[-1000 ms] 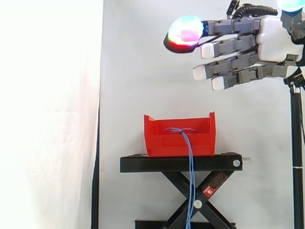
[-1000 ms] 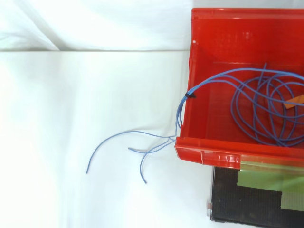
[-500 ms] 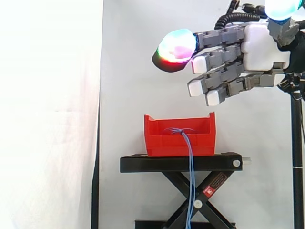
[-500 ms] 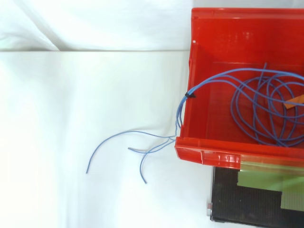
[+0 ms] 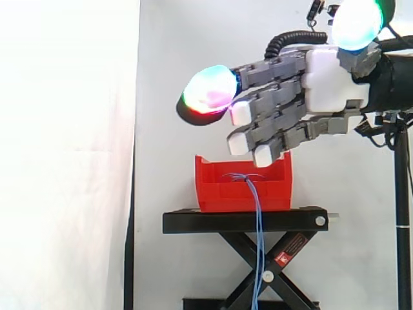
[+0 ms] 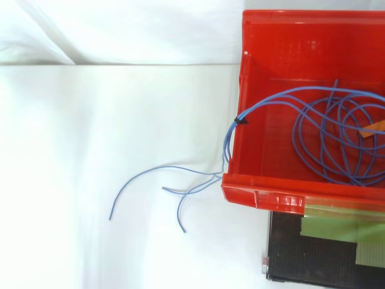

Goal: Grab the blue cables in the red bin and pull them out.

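Observation:
A red bin point(image 5: 244, 186) stands on a black scissor stand point(image 5: 245, 221). In the top view the red bin point(image 6: 264, 90) holds coiled blue cables point(image 6: 328, 135). A bundle of them, tied with a black band, runs over the bin's left wall, and its loose ends point(image 6: 157, 191) lie on the white surface below. From the side, the blue cables point(image 5: 257, 245) hang down in front of the stand. My hand point(image 5: 322, 84) hovers above the bin's right part, open, fingers stretched left and slightly down, holding nothing.
A white curtain hangs behind and to the left. A black pole point(image 5: 402, 213) stands at the right edge of the side view. Green tape point(image 6: 337, 227) lies on the black stand top beside the bin.
My hand has moved left and down toward the bin, tilting its fingers downward. The cables and bin have not moved.

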